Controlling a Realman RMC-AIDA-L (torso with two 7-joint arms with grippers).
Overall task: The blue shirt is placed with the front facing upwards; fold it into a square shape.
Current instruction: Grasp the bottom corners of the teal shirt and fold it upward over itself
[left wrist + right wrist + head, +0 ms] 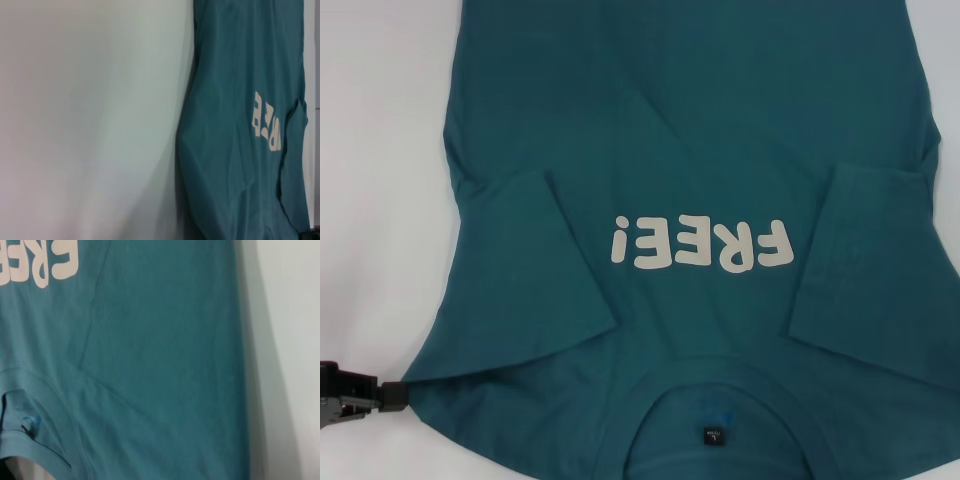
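Left gripper (390,395) at near-left, touching teal-blue cotton T-shirt (690,130) shoulder corner, grip state unclear; shirt spreads right and far, long axis near-far; right gripper unseen.

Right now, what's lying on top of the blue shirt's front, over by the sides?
Both short sleeves are folded in over the blue shirt: one on the left, one on the right. They flank the FREE! lettering, which stays uncovered. The fabric beneath them is hidden.
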